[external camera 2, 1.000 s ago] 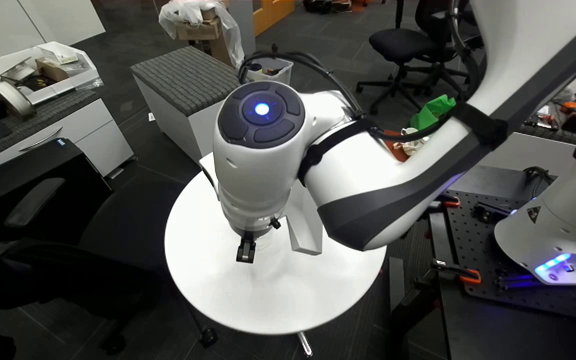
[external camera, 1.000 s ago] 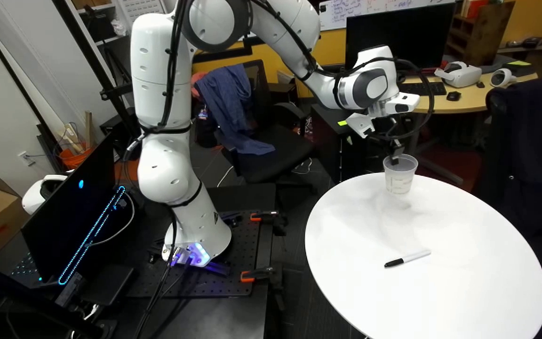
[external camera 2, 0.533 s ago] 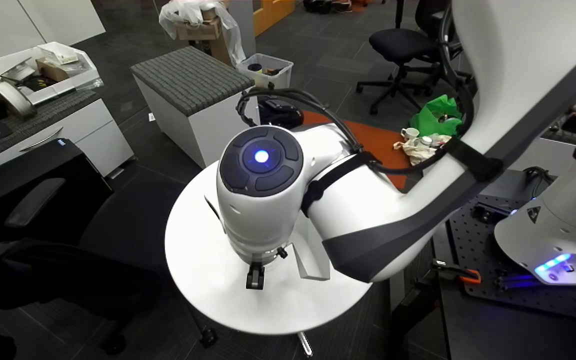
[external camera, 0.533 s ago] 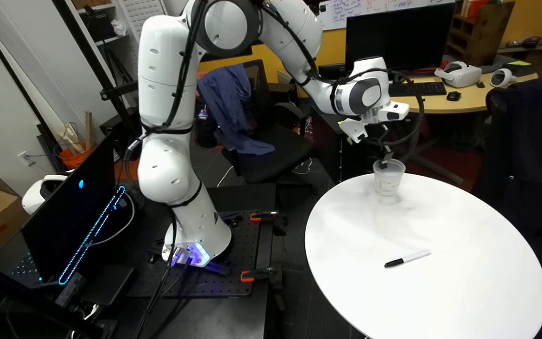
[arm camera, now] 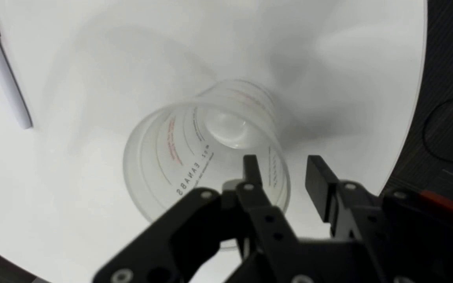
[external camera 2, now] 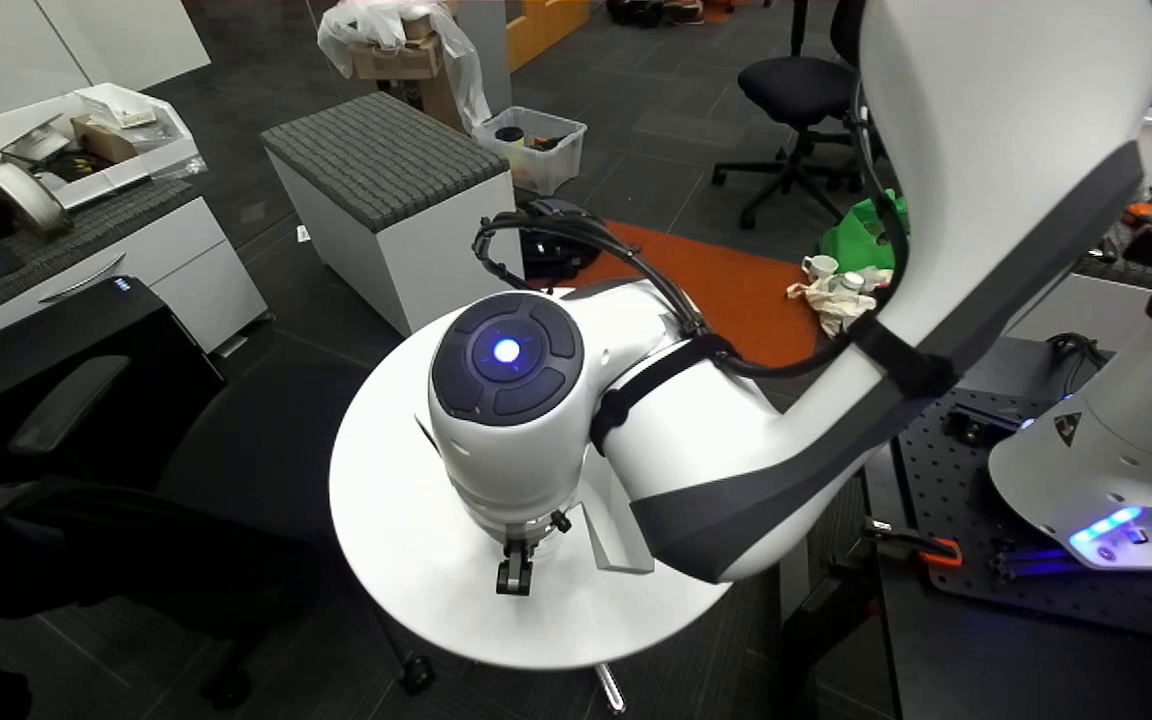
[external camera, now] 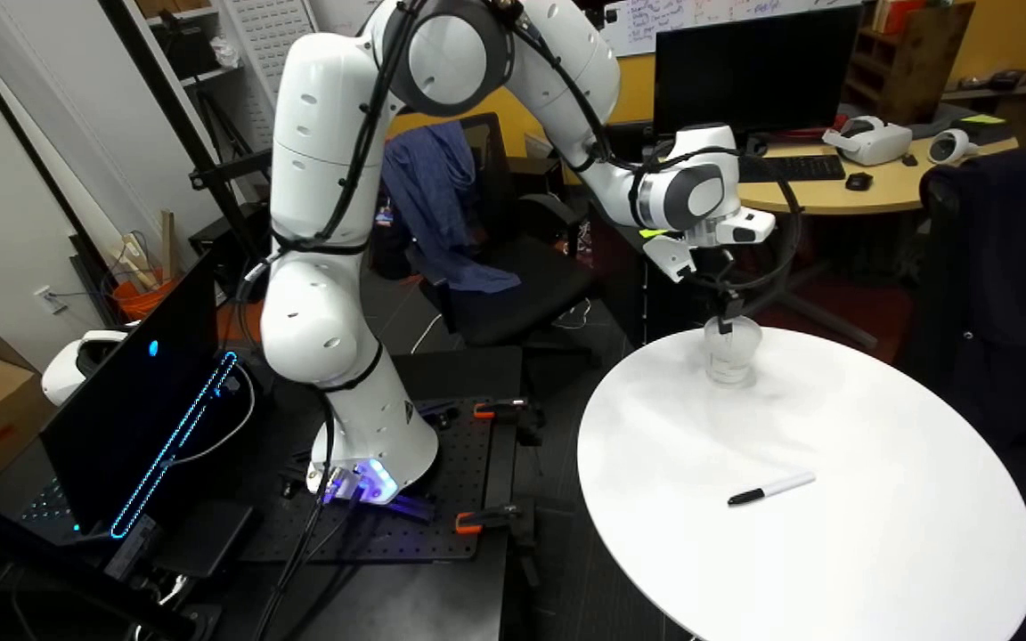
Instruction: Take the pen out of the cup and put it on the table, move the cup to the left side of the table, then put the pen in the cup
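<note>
The jaws of the claw (arm camera: 283, 173) are parted by a moderate gap, with nothing pinched between them. The rim of the cup (arm camera: 203, 157) is straddled: one jaw is set inside the mouth, one outside, and clear space is seen between the wall and the outer jaw. The cup is stood upright on the table (external camera: 887, 534), near the far edge in an exterior view, and only the inserted jaw is seen within it. The pen (external camera: 773, 489) is laid flat on the table, well apart from the cup.

The first step is judged done, the pen being out on the table. The moving of the cup is judged to be in hand and near its close; whether this spot counts as the left side cannot be confirmed. A straight lift is next called for, by which the inner jaw is cleared of the rim without the light cup being tipped or dragged. After that, the claw is to be brought over the pen, aligned across its barrel and closed, so that the pen can be carried back, turned upright and lowered into the cup.
</note>
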Motion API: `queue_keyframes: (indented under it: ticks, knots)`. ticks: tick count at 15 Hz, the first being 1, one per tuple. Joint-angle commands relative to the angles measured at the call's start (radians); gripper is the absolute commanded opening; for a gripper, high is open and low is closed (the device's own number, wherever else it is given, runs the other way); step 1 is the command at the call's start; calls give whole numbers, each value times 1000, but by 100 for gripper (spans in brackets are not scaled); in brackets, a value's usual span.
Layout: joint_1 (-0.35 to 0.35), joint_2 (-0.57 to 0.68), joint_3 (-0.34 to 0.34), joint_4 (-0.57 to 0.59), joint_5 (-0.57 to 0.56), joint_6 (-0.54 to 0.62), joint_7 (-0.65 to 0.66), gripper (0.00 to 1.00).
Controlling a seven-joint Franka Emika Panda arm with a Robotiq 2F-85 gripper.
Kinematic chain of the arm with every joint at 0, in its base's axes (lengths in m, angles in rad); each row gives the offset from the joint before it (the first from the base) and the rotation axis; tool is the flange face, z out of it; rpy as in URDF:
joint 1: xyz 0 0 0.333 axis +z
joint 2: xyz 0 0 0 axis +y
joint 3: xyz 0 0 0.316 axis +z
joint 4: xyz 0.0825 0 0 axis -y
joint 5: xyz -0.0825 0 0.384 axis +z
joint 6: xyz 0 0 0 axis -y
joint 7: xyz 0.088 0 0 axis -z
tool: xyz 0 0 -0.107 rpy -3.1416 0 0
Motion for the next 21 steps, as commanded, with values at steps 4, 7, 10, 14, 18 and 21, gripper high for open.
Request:
queue_keyframes:
  ticks: [4,7,10,14,18,21]
  knots:
    - [24,-18,-26,12,-1,-28,17,90]
    - [30,-46,-33,-6,-3,-32,39,100]
    - [32,-91,-41,-37,-11,-17,67,100]
    - [17,-186,-66,-98,-40,6,127,100]
    - [-42,-289,-84,-169,-62,27,149,100]
    - [-106,-355,-95,-218,-89,55,149,100]
